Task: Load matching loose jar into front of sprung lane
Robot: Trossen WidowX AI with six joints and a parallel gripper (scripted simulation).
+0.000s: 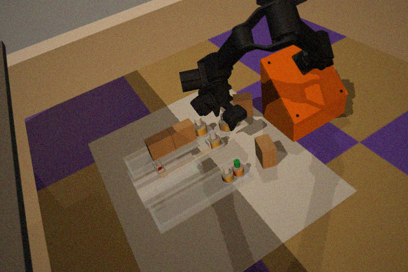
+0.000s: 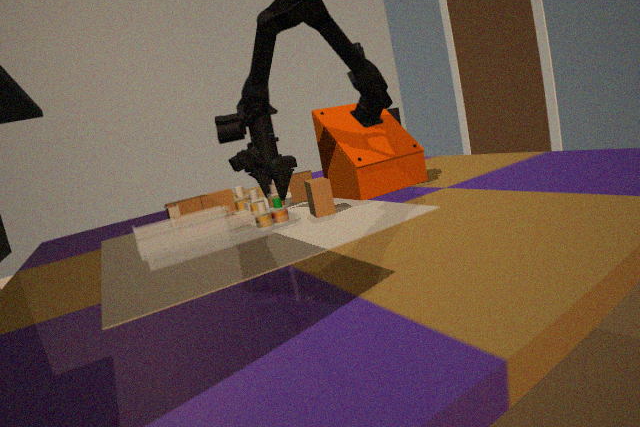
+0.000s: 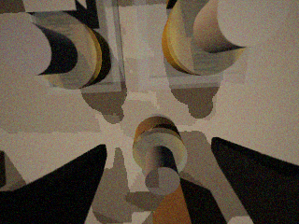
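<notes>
In the top view, loose jar (image 1: 224, 126) partly hidden behind the gripper (image 1: 227, 122) (image 2: 276, 198) (image 3: 160, 146).

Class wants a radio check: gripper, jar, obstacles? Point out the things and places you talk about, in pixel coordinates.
Gripper (image 1: 227, 122) (image 2: 277, 198) (image 3: 158, 146) open, empty. White-capped loose jar (image 1: 224, 126) (image 3: 160, 147) upright between fingertips, ungripped. Two lane-end jars (image 1: 200, 128) (image 1: 215, 142) close by; take care.
</notes>
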